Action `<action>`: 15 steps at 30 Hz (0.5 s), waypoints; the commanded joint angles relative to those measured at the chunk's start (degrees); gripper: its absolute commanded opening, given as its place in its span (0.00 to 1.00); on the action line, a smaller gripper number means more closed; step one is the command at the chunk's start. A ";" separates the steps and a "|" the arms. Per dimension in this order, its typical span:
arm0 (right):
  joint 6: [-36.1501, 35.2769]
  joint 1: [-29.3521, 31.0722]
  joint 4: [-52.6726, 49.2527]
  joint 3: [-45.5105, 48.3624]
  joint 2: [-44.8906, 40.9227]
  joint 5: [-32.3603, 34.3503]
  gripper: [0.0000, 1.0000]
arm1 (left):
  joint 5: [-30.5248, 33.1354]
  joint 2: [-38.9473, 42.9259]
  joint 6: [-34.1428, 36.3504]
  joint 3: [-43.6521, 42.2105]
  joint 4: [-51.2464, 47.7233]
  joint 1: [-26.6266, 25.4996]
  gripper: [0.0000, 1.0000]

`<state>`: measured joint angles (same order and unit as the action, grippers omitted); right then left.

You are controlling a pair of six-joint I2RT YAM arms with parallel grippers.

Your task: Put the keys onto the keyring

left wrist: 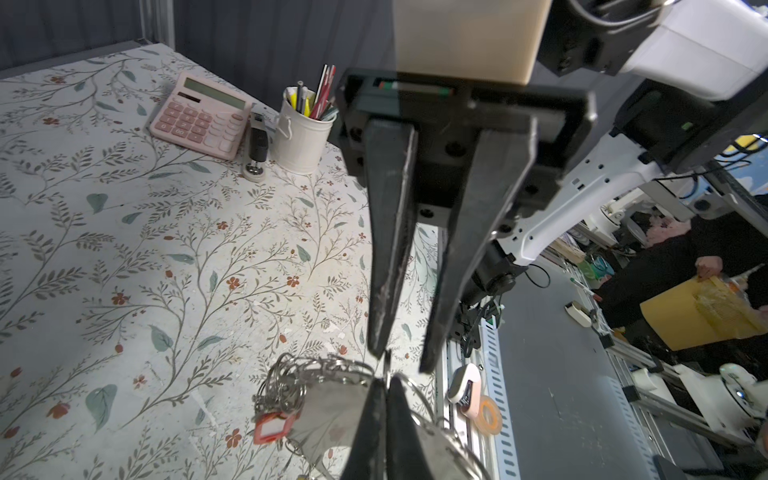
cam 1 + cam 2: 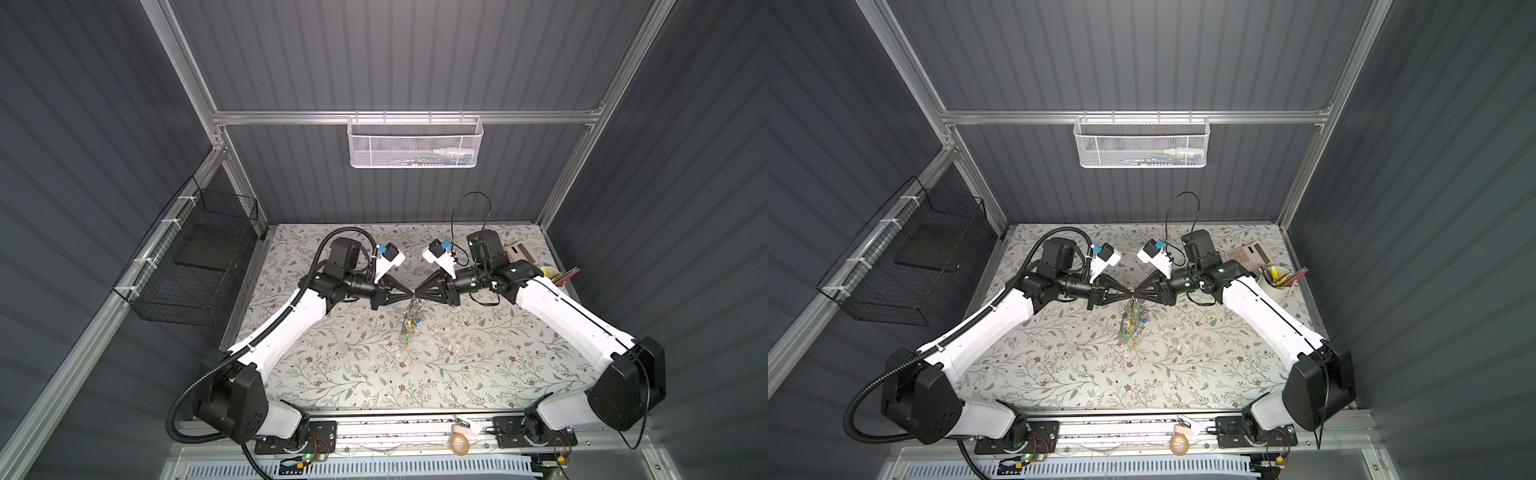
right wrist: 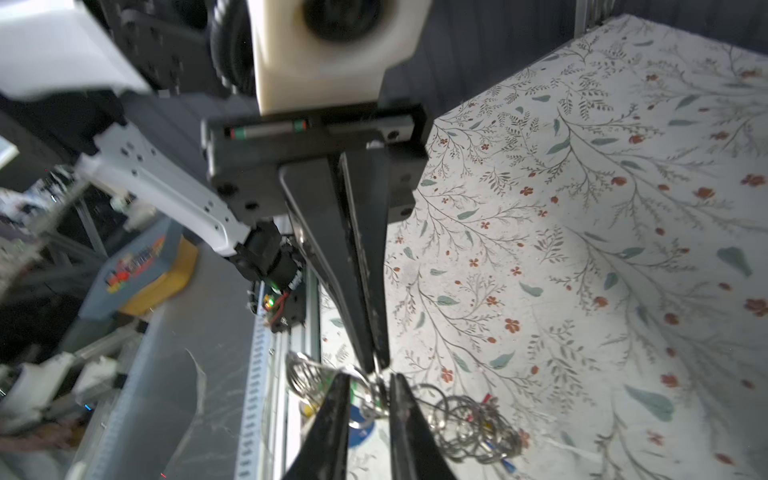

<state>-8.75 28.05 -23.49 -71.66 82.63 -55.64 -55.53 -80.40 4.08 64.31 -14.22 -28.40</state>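
Note:
Both grippers meet tip to tip above the middle of the floral table. The keyring (image 2: 409,322) (image 2: 1130,324) hangs below them, a grey wire loop strung with silver rings and coloured tags. My left gripper (image 2: 410,296) (image 1: 386,380) is shut on the loop's wire (image 1: 316,365), and a red tag (image 1: 270,424) dangles beside it. My right gripper (image 2: 417,294) (image 3: 370,380) stands open, with small rings in the gap between its fingers. A sliver of green tag (image 3: 353,390) shows by one finger. The keys on it are hidden among the rings (image 3: 469,424).
A pink calculator (image 1: 199,116), a stapler (image 1: 257,145) and a white pen cup (image 1: 299,137) stand at the table's back right. A tape roll (image 1: 488,415) lies on the front rail. A white mesh basket (image 2: 415,141) hangs on the back wall and a black wire basket (image 2: 195,266) on the left.

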 commanded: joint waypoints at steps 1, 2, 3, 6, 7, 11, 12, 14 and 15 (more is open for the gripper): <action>4.25 -1.48 7.59 2.43 -2.41 1.50 0.33 | 4.49 4.32 -7.75 -3.53 13.30 0.01 0.00; 5.16 -1.74 8.71 3.10 -2.66 1.50 0.36 | 4.90 5.13 -9.84 -4.95 17.00 0.01 0.00; 5.53 -1.73 9.20 3.34 -2.65 1.41 0.38 | 5.03 5.82 -12.01 -6.40 20.77 0.01 0.00; 7.53 -1.53 10.80 4.05 -1.99 -0.70 0.39 | 6.36 7.80 -19.72 -11.86 34.39 0.01 0.00; 8.30 -1.30 11.81 4.63 -1.86 -1.12 0.39 | 7.22 8.34 -21.89 -13.56 38.26 0.01 0.00; 10.35 0.09 15.32 5.97 -0.92 -1.76 0.39 | 8.33 8.99 -27.04 -17.74 48.06 -0.34 0.00; 10.78 0.40 15.92 5.88 -0.41 -1.98 0.39 | 8.67 9.03 -27.56 -18.18 49.09 -0.47 0.00; 11.54 1.29 17.17 5.11 0.91 -2.19 0.38 | 10.06 9.36 -28.85 -19.66 52.40 -0.85 0.00; 11.77 1.62 17.56 4.72 1.69 -2.20 0.37 | 10.97 9.45 -29.59 -20.51 54.39 -1.03 0.00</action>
<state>1.02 28.64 -9.26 -66.26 82.56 -56.55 -46.59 -72.79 -20.51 44.99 27.92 -28.77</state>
